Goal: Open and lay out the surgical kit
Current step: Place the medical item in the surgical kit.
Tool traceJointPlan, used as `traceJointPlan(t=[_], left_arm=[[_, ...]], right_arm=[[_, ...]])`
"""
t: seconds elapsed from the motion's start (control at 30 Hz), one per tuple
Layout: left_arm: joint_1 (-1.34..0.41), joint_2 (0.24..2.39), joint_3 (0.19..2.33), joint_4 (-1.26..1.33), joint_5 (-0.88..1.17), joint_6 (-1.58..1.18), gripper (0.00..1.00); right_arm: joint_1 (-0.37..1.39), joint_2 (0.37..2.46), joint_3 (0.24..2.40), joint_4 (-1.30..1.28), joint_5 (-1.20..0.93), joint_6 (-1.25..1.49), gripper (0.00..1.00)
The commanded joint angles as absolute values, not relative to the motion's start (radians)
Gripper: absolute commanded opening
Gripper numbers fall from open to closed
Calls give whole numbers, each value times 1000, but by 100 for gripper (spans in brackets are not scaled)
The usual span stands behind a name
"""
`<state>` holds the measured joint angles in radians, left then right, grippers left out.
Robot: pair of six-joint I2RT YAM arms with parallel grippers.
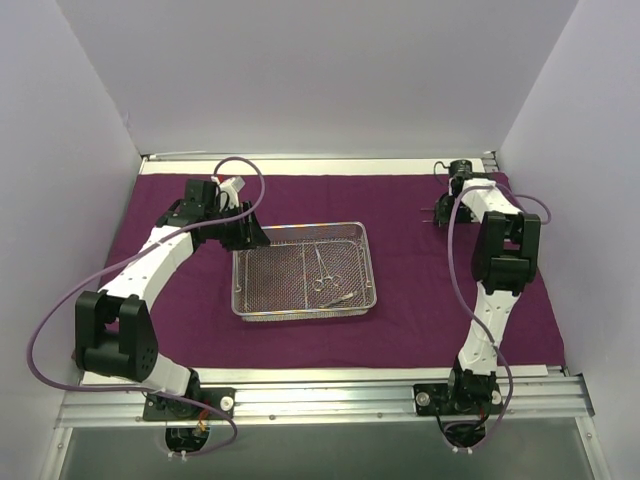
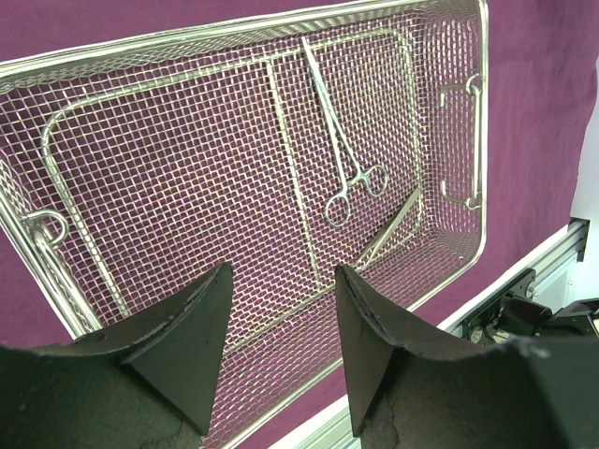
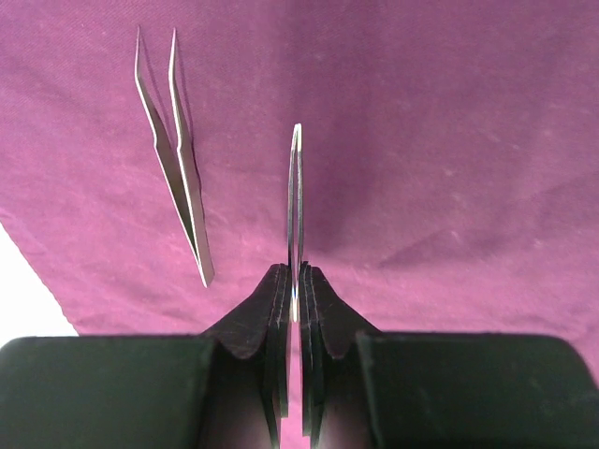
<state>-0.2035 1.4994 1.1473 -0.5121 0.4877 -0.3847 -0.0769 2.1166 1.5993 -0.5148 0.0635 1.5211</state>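
Note:
The dark purple cloth lies spread flat on the table. The silver wire-mesh tray sits on it at the middle. In the left wrist view the tray holds ring-handled forceps and a thin instrument against its right wall. My left gripper is open and empty above the tray's far-left corner. My right gripper is at the cloth's far right. It is shut on thin metal tweezers, seen edge-on just over the cloth. A second pair of tweezers lies on the cloth to their left.
White walls enclose the table on three sides. A metal rail with both arm bases runs along the near edge. The cloth's edge and bare white table show at the lower left of the right wrist view.

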Motion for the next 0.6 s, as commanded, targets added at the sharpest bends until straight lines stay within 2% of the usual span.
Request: traceJointPlan(t=[0.0, 0.57], left_arm=[[-193, 1511, 1175, -485, 520, -370, 57], [-183, 1526, 1178, -479, 525, -373, 57]], right_arm=[[-72, 2137, 1640, -535, 97, 1531, 0], [-78, 2207, 1715, -545, 98, 1499, 0]])
